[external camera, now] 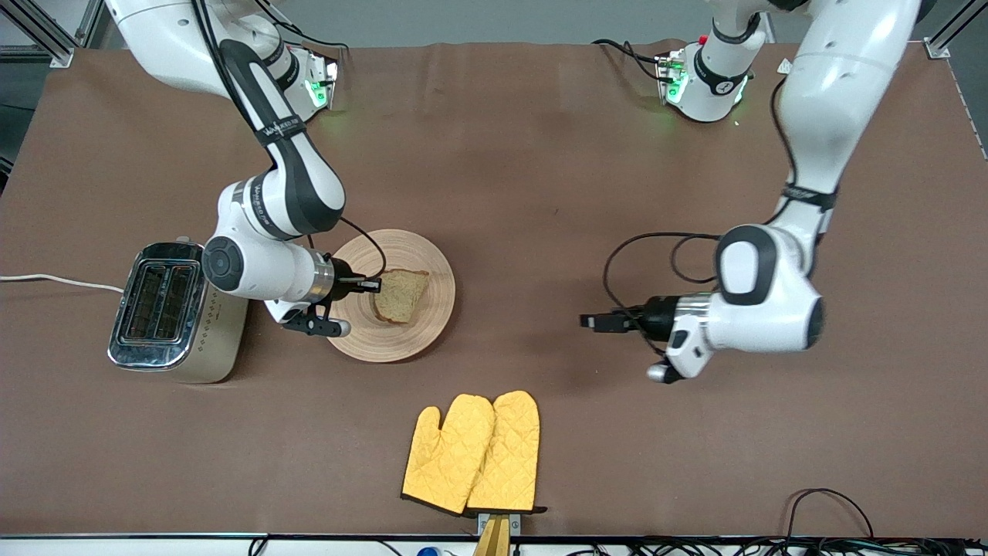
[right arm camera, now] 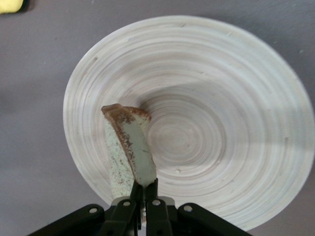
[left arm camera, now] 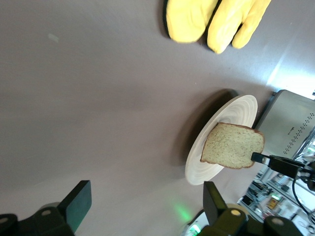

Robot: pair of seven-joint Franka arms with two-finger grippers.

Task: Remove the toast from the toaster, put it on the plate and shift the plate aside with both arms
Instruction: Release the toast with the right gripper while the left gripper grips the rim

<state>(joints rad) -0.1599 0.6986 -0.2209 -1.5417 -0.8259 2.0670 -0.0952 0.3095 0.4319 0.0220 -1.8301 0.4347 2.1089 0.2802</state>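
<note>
The toast point(external camera: 401, 296) is a brown speckled slice held on edge by one corner in my right gripper point(external camera: 376, 286), which is shut on it just over the round beige wooden plate point(external camera: 432, 316). In the right wrist view the toast point(right arm camera: 129, 147) stands up from the shut gripper point(right arm camera: 146, 189) over the plate point(right arm camera: 221, 123). My left gripper point(external camera: 590, 322) is open and empty, well above bare table toward the left arm's end. The left wrist view shows its gripper point(left arm camera: 146, 201) wide open, with the toast point(left arm camera: 231, 145) and plate point(left arm camera: 236, 110) farther off.
A silver toaster point(external camera: 166, 309) with two empty slots stands beside the plate, toward the right arm's end. A pair of yellow oven mitts point(external camera: 472, 454) lies nearer the front camera than the plate. A brown cloth covers the table point(external camera: 540, 154).
</note>
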